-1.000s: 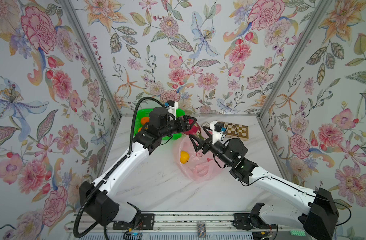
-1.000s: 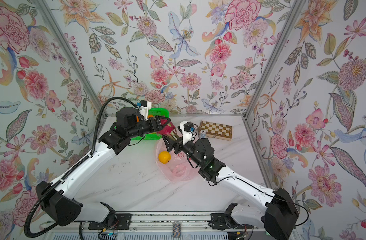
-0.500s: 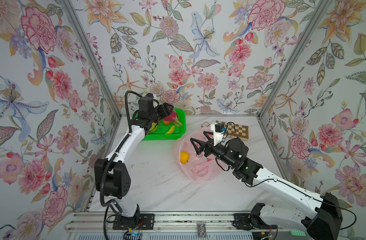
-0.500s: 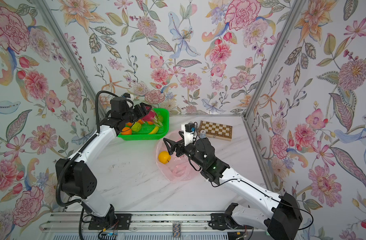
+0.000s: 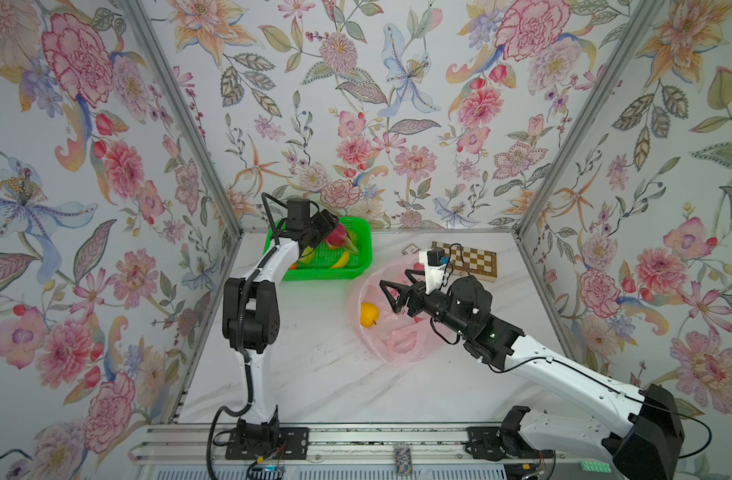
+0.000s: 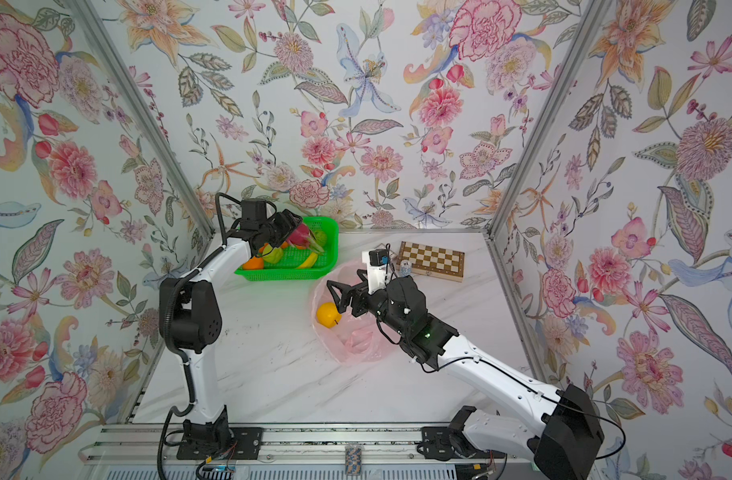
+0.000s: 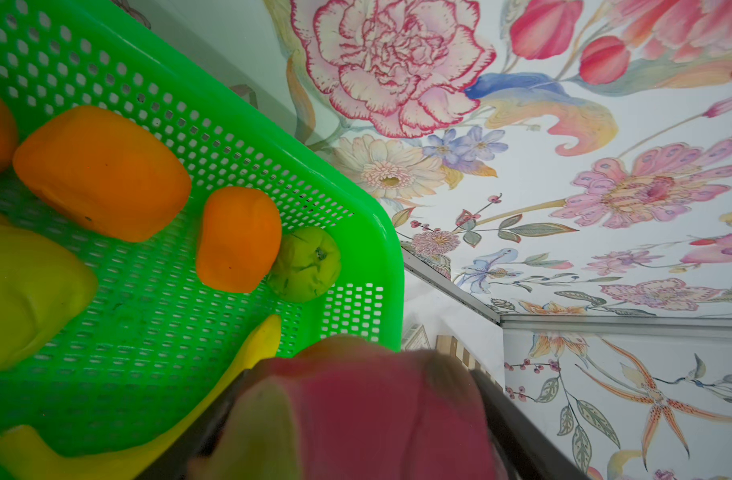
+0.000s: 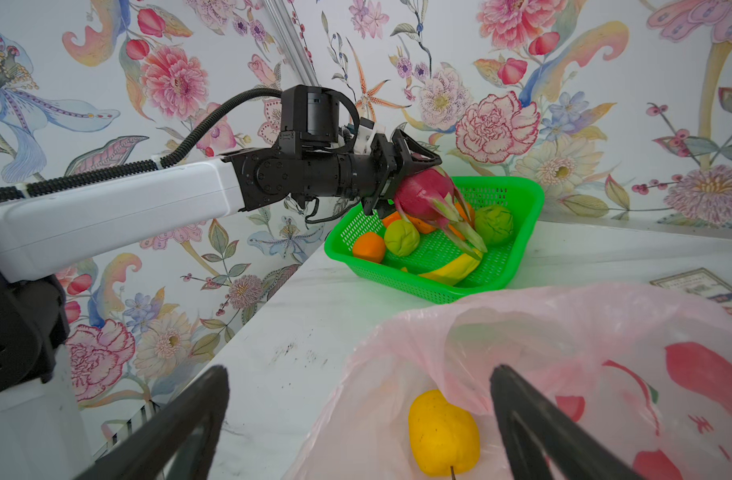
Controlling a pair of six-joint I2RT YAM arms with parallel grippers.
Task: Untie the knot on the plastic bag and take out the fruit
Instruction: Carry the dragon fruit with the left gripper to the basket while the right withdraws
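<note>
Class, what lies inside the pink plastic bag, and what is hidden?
One yellow fruit lies inside the plastic bag. Crumpled film and the right arm cover the rest; more fruit there cannot be told.

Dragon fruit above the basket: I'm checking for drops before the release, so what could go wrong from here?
1. The dragon fruit, clamped in the left gripper, hangs over the banana in the crowded green basket; released, it may roll out over the low rim.
2. The open right gripper points at the yellow fruit inside the plastic bag; it may pinch the loose film too.
</note>
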